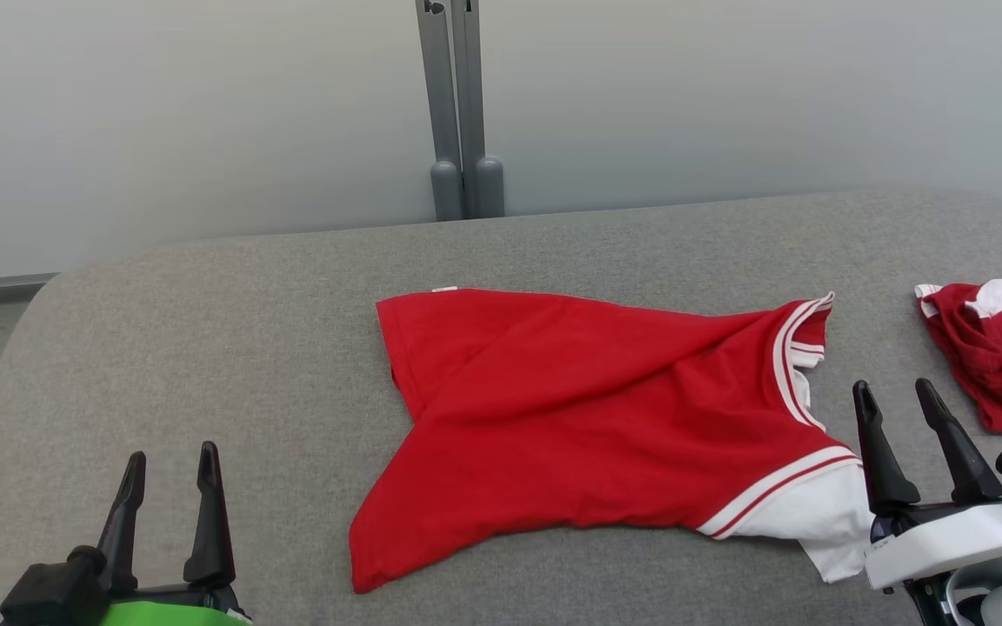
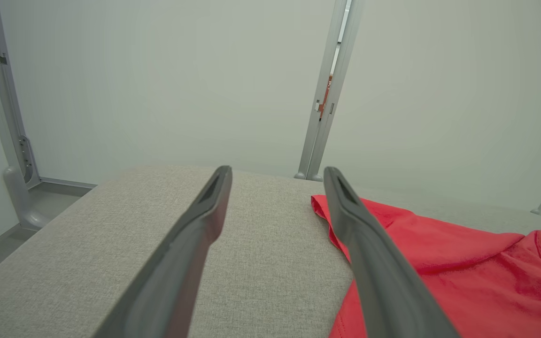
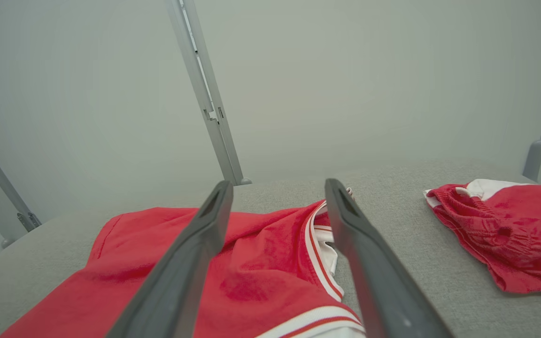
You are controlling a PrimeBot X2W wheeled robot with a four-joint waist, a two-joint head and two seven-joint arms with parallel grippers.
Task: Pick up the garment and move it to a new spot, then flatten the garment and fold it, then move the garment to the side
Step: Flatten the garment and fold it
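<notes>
A red garment (image 1: 579, 417) with white-striped collar and a white sleeve lies spread and creased in the middle of the grey padded table (image 1: 205, 330). It also appears in the left wrist view as the garment (image 2: 463, 281) and in the right wrist view as the garment (image 3: 261, 263). My left gripper (image 1: 170, 465) hovers open at the lower left, apart from the cloth, with nothing between its fingers (image 2: 195, 234). My right gripper (image 1: 897, 396) stands open at the garment's right edge, beside the collar and white sleeve, fingers (image 3: 355, 234) empty.
A second red and white piece of clothing (image 1: 1001, 348) lies bunched at the table's right edge, also seen as the bunched clothing (image 3: 500, 230). A grey post (image 1: 459, 104) stands behind the table against a pale wall. The table's left corner is rounded.
</notes>
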